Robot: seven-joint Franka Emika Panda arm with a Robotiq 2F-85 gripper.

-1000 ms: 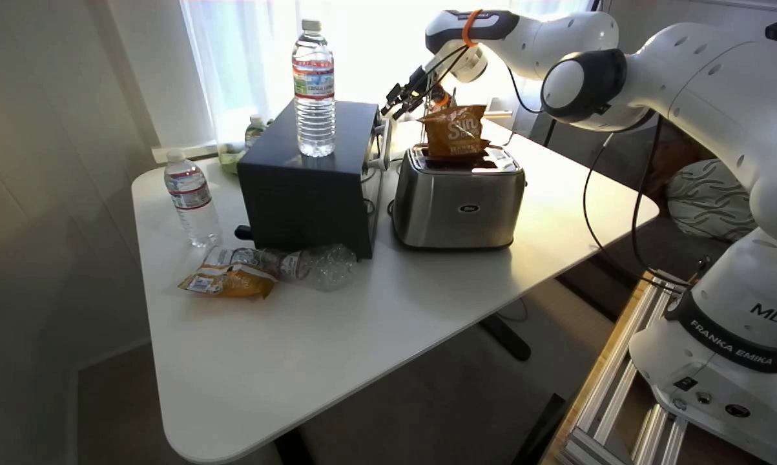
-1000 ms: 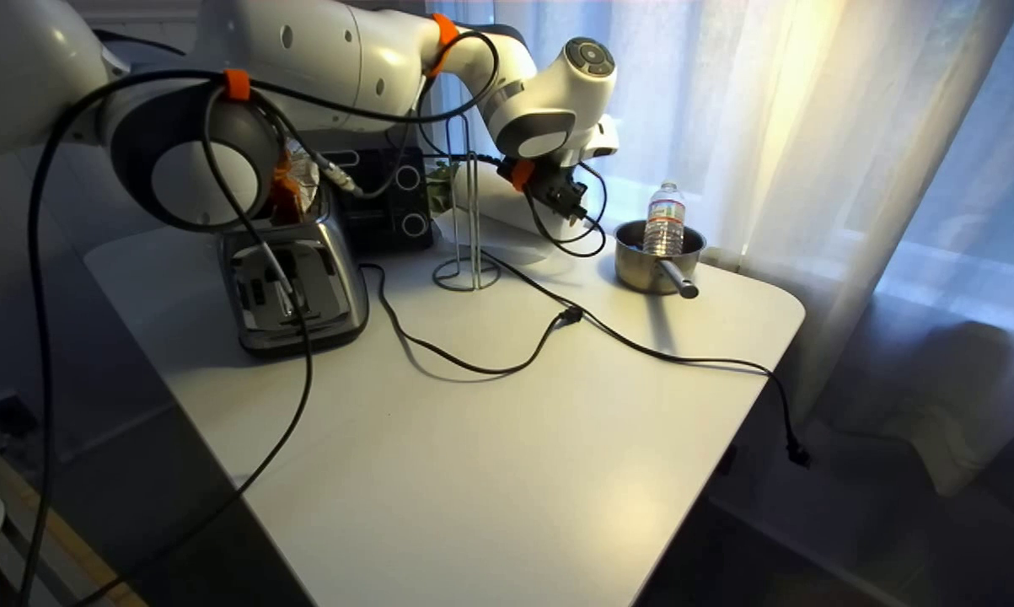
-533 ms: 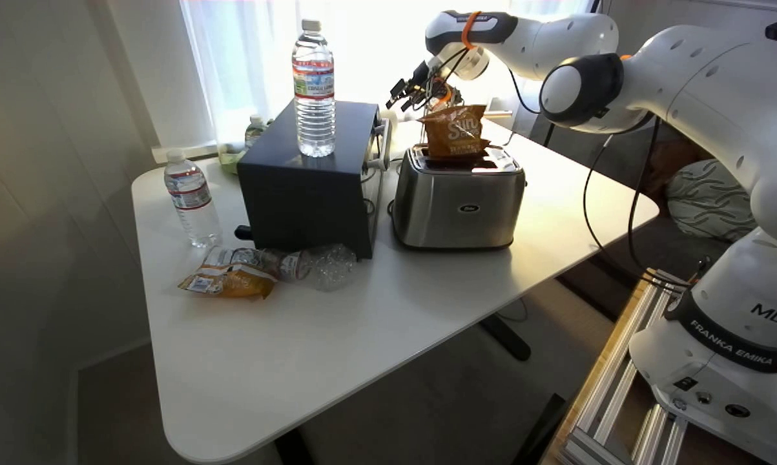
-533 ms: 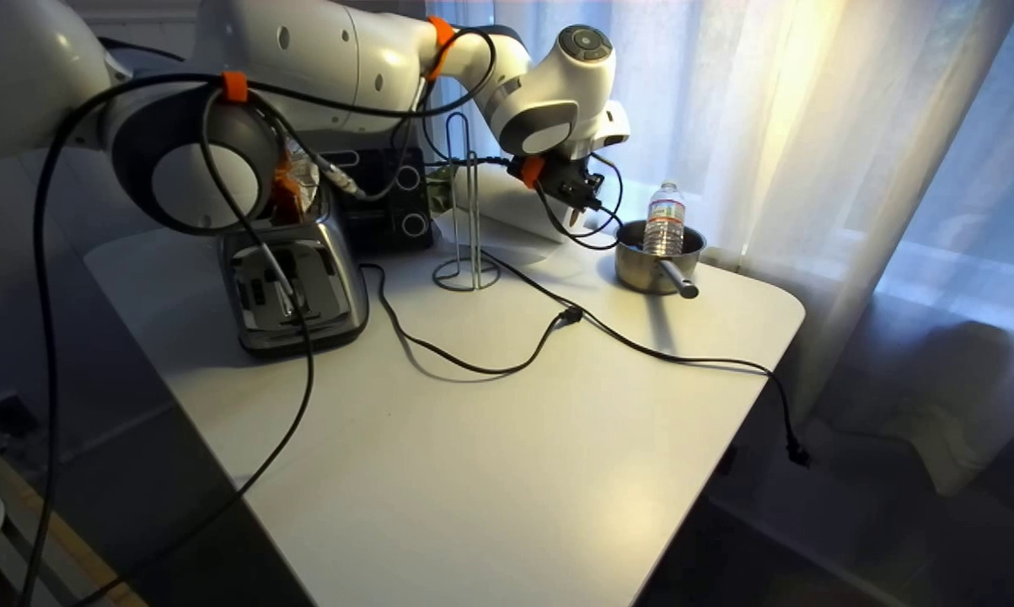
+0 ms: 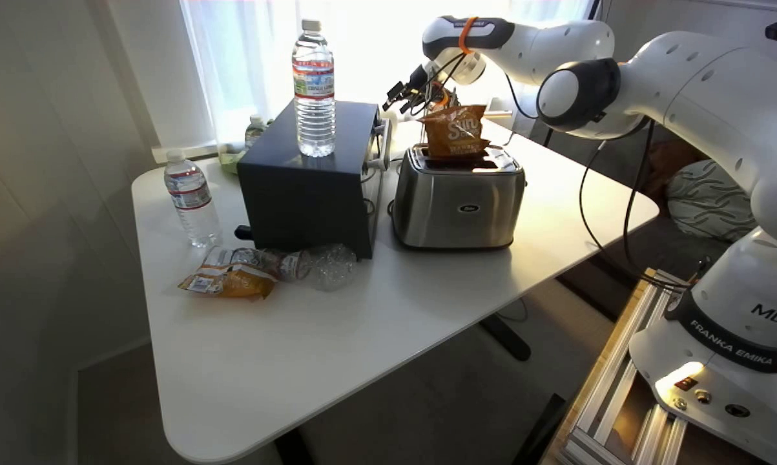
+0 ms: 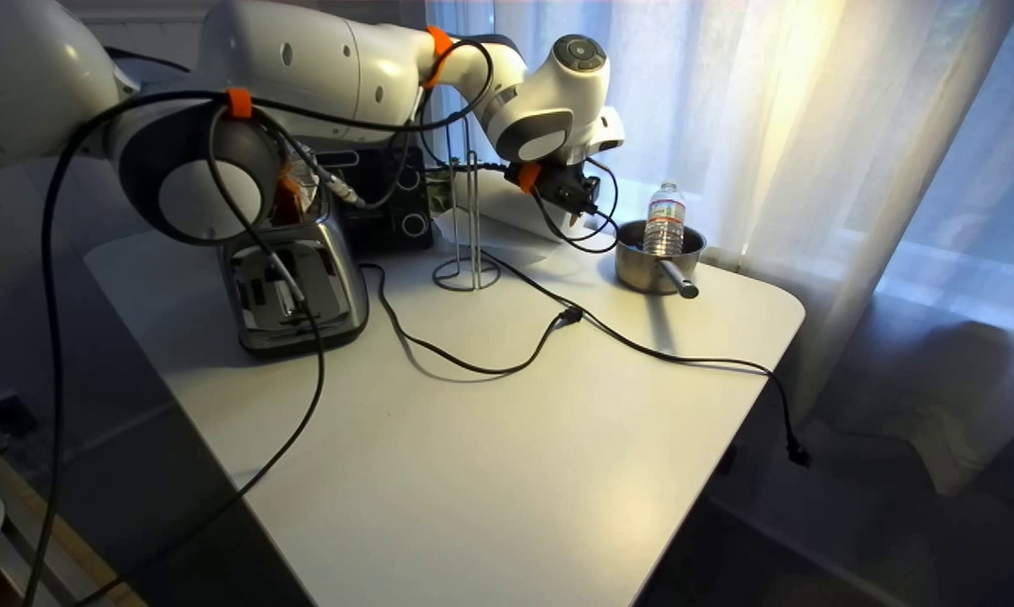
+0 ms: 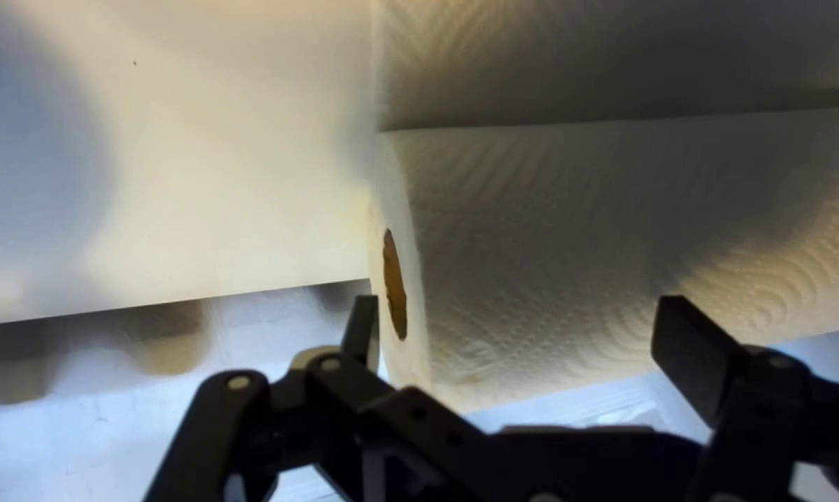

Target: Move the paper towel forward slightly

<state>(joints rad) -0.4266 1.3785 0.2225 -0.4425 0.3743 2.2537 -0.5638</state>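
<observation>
Pale curtain (image 6: 827, 169) behind a white table (image 5: 310, 349) in both exterior views. Stretched over it, a white Franka Panda arm (image 5: 704, 90). On the tabletop, a dark toaster oven (image 5: 304, 206) beside a stainless-steel toaster (image 5: 459, 210). Toward the curtain, a paper towel roll (image 7: 552, 258) on its side, between toaster oven and saucepan (image 6: 641, 271) in an exterior view. At the roll's hollow end, a gripper (image 7: 517, 324) with fingers spread wide, holding nothing; cannot tell whether touching the roll.
</observation>
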